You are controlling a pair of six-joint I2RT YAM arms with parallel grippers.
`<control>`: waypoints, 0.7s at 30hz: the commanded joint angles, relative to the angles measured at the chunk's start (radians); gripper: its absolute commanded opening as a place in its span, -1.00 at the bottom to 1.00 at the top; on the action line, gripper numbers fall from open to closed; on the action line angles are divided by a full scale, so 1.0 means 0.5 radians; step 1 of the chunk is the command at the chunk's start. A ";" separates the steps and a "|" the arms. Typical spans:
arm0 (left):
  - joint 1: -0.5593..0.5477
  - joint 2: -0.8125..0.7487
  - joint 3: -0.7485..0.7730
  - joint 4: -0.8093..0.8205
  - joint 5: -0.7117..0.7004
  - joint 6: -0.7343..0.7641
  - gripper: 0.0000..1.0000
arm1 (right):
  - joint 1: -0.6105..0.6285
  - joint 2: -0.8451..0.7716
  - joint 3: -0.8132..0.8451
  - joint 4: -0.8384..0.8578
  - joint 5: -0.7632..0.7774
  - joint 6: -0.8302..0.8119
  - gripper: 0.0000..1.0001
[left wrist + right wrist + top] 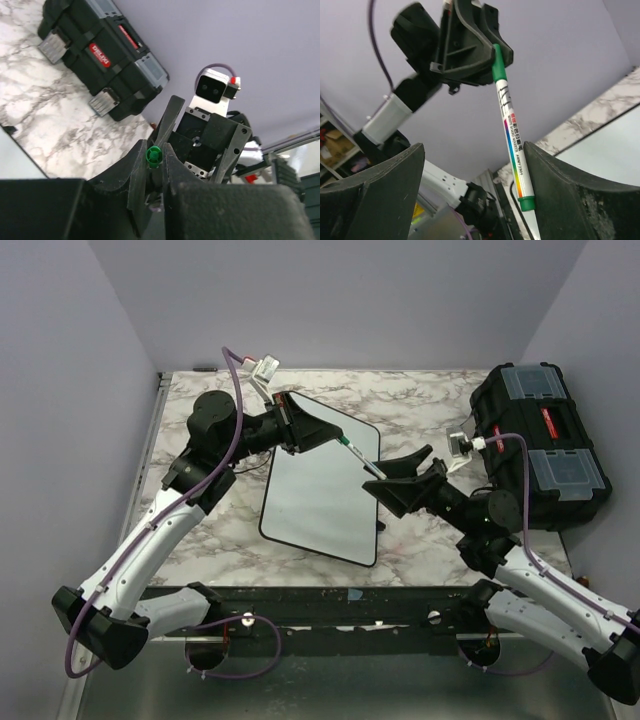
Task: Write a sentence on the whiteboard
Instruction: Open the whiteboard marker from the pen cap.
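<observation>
A white, green-ended marker (512, 135) is clenched by the left gripper (337, 437) above the black-framed whiteboard (320, 508); the right gripper (386, 480) is spread open around its barrel, probably for a handover.

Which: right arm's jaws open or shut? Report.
Open: the right arm's jaws spread wide in the right wrist view, green-ended white marker pen between them, gripped by the left arm's jaws.

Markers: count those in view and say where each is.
1. The marker is over the whiteboard, its green end pinched in the left gripper, its barrel between the right gripper's open fingers. The shut toolbox could hide more.
</observation>
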 commanded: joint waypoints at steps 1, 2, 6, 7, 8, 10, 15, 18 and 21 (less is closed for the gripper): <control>0.008 -0.033 -0.132 0.453 -0.069 -0.375 -1.00 | 0.010 0.019 -0.042 0.427 0.074 0.199 0.54; 0.008 -0.034 -0.150 0.486 -0.073 -0.404 -1.00 | 0.010 0.035 -0.025 0.438 0.082 0.205 0.49; 0.006 -0.061 -0.239 0.619 -0.121 -0.506 -1.00 | 0.010 0.099 0.003 0.538 0.107 0.215 0.32; 0.004 -0.075 -0.272 0.671 -0.141 -0.531 -1.00 | 0.010 0.114 0.007 0.566 0.119 0.220 0.29; 0.005 -0.089 -0.307 0.713 -0.160 -0.551 -1.00 | 0.010 0.135 0.010 0.589 0.134 0.227 0.26; -0.004 -0.123 -0.351 0.751 -0.213 -0.566 -1.00 | 0.009 0.175 0.010 0.653 0.157 0.253 0.21; -0.020 -0.169 -0.405 0.779 -0.264 -0.544 -1.00 | 0.009 0.260 -0.003 0.780 0.226 0.296 0.10; -0.027 -0.160 -0.421 0.786 -0.256 -0.550 -1.00 | 0.010 0.274 -0.003 0.786 0.277 0.294 0.03; -0.045 -0.160 -0.449 0.809 -0.266 -0.545 -1.00 | 0.009 0.285 0.002 0.776 0.292 0.273 -0.02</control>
